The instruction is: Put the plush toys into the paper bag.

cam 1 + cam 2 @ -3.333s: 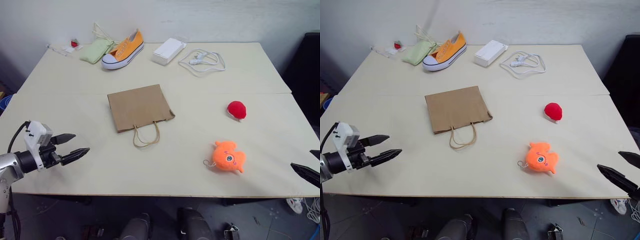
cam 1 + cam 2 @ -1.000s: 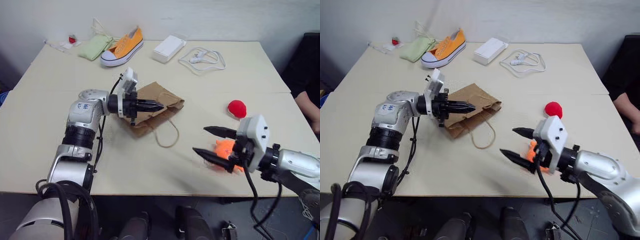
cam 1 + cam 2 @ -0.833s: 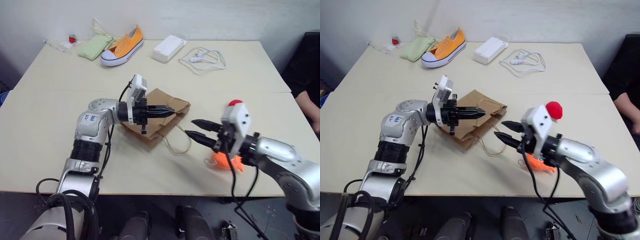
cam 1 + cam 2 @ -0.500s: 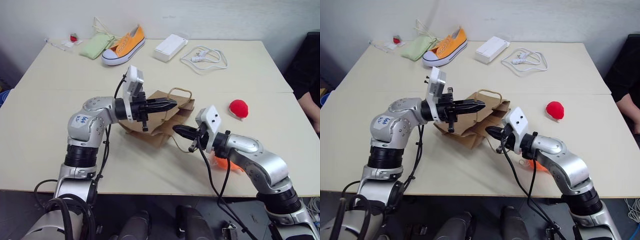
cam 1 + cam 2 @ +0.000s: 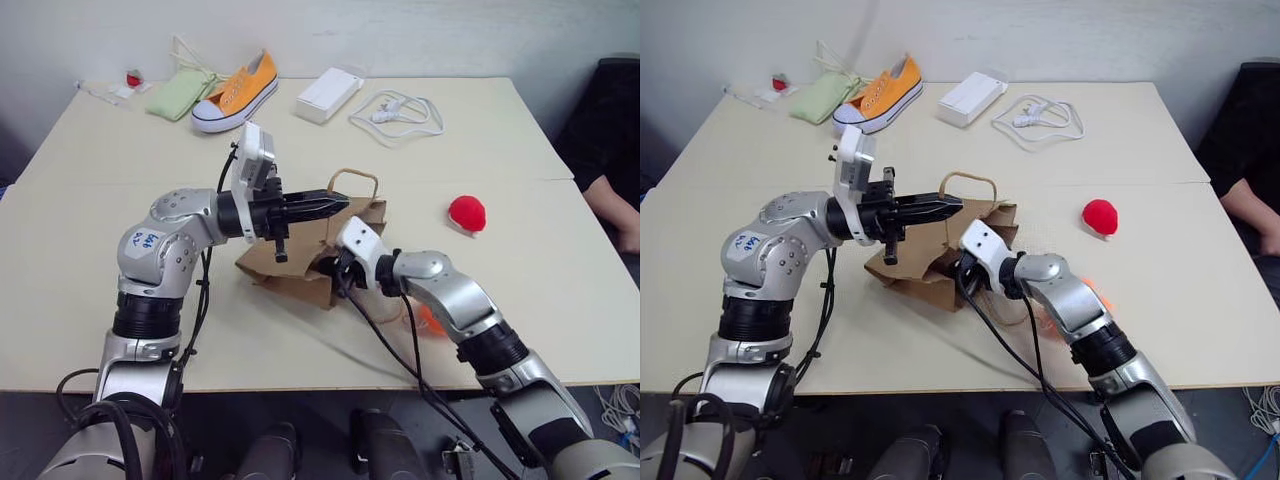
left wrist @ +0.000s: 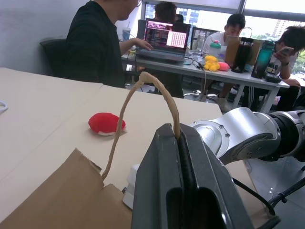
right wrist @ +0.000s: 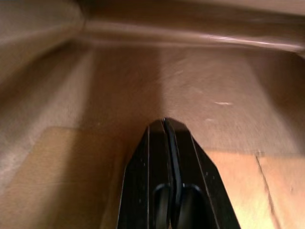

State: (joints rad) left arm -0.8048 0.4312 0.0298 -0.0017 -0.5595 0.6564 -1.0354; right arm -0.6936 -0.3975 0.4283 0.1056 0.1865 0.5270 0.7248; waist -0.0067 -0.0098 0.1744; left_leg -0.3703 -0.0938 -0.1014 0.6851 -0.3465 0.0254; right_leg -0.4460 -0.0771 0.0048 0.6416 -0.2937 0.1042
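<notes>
Opening the bag, both toys still outside. I had the left gripper (image 5: 335,203) clamped on one twisted handle (image 6: 147,95) of the paper bag (image 5: 290,275), fingers level and pointing across toward my right side, so the bag's upper lip hung from that hand while the rest of the bag lay crumpled on the table (image 5: 90,250) below it. My right gripper (image 7: 164,125), fingers pressed together and holding nothing, was poked inside the bag's mouth, with brown paper wall ahead of it and on either side.

The relation that mattered: the mouth faced my right arm, the bag's long axis ran away from that hand toward my left, and both toys lay on the right arm's side. The orange fish toy (image 5: 428,318) sat on the table just behind the right forearm, largely hidden by it, close to the mouth. The red round toy (image 5: 466,213) lay further off, beyond the forearm and well apart from the bag. I judged the right arm much the nearer to both, the left being occupied with the handle.
</notes>
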